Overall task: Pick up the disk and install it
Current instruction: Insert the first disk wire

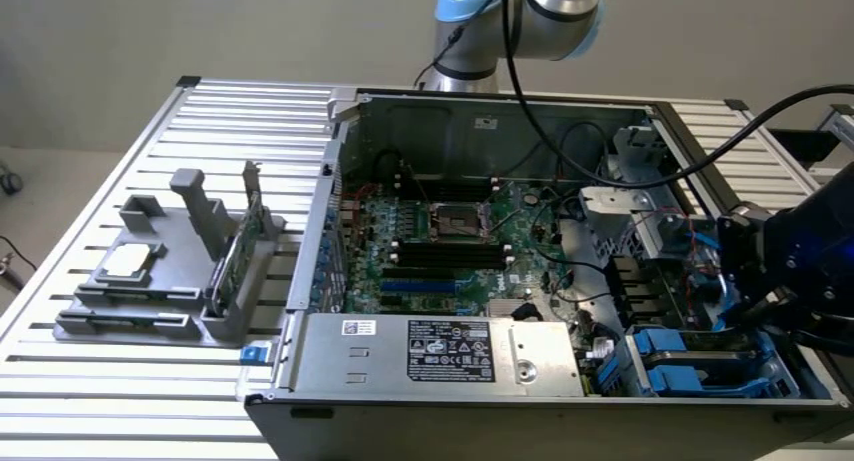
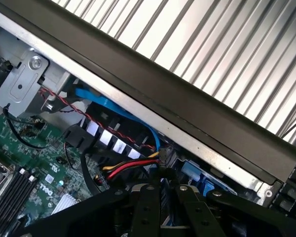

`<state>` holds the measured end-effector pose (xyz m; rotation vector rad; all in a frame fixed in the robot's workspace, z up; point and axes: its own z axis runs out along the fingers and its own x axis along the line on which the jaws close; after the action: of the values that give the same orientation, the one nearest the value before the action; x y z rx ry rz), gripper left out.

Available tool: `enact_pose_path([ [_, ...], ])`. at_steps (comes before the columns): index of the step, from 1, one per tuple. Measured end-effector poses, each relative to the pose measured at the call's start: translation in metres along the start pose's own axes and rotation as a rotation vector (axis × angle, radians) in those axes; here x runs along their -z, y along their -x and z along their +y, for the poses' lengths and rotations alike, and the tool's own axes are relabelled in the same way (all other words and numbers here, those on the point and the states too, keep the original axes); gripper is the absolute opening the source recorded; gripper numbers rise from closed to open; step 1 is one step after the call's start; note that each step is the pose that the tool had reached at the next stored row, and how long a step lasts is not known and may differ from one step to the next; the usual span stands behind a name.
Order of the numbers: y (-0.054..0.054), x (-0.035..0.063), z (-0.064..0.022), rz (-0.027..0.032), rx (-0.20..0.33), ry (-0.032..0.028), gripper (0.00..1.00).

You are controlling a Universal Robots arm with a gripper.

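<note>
Table [image 1: 174, 151] slats lie under everything we see. On them stands the open computer case [image 1: 467, 426] with its green motherboard [image 1: 441, 251]. At the exterior view's right the gripper [image 1: 781, 301] hangs over the case's drive corner. There the disk [image 1: 697, 369] sits low inside the case in its blue carrier, close by the gripper. We can tell that the claw is nearly together.

Soft, even light is washing the slatted table [image 1: 80, 381] pale. Shadow is pooling inside the open computer case [image 1: 441, 121], and glare is bleaching the slats [image 2: 212, 49] in the wrist view.
</note>
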<state>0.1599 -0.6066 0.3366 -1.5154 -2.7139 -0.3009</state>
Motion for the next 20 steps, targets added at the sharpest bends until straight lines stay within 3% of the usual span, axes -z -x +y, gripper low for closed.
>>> enact_pose_path([
  [4,0.0009,0.0020,-0.0015,0.0133,-0.013,-0.0123,0.16],
  [10,0.0027,0.0067,-0.0045,0.0307,-0.031,-0.0235,0.16],
  [17,0.0040,0.0087,-0.0073,0.0442,-0.052,-0.0463,0.16],
  [20,0.0040,0.0087,-0.0074,0.0451,-0.075,-0.0498,0.16],
])
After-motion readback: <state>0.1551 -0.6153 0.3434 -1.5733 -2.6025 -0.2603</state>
